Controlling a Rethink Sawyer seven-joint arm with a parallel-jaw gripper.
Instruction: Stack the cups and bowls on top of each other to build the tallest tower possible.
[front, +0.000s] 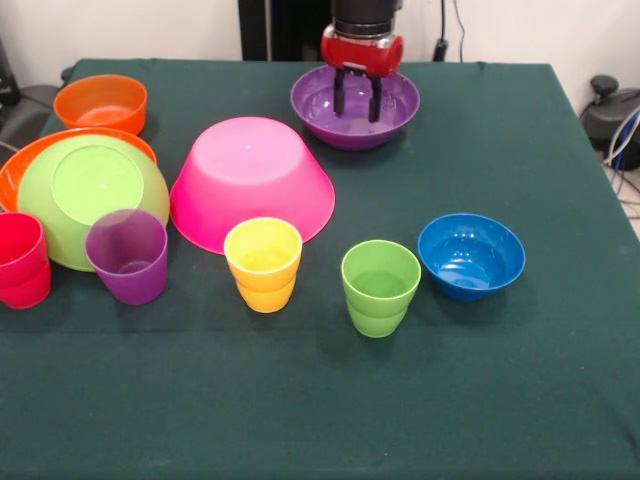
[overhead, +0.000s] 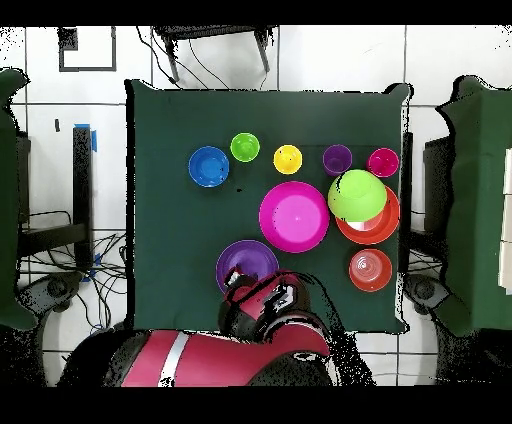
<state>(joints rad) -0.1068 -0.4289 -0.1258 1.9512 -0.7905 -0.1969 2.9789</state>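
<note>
1. At twelve o'clock on the table in the front view, the gripper (front: 358, 97) hangs inside the upright purple bowl (front: 400, 112). Its two dark fingers (front: 340, 94) stand a little apart with nothing between them, their tips close to the bowl's floor; neither visibly pinches the wall.
2. The tower is not yet begun: the pink bowl (front: 250, 175) sits inverted at the table's centre with its flat base bare, ready as a foundation.
3. At nine o'clock the lime green bowl (front: 85, 190) lies inverted and tilted on the large orange bowl (front: 22, 165); the small orange bowl (front: 100, 100) stands at ten o'clock, the small blue bowl (front: 470, 255) at four.
4. Along the near side, from eight o'clock toward five, the cups stand upright and apart: red cup (front: 20, 260), purple cup (front: 128, 255), yellow cup (front: 263, 262), green cup (front: 380, 287).
5. Judged step: taking hold of the purple bowl to carry it onto the pink one.
6. The next move likely calls for shifting toward the rim so one finger sits inside and one outside the wall, closing, lifting clear, then travelling toward half past seven and setting it down centred, since the pink base is small and glossy.
</note>
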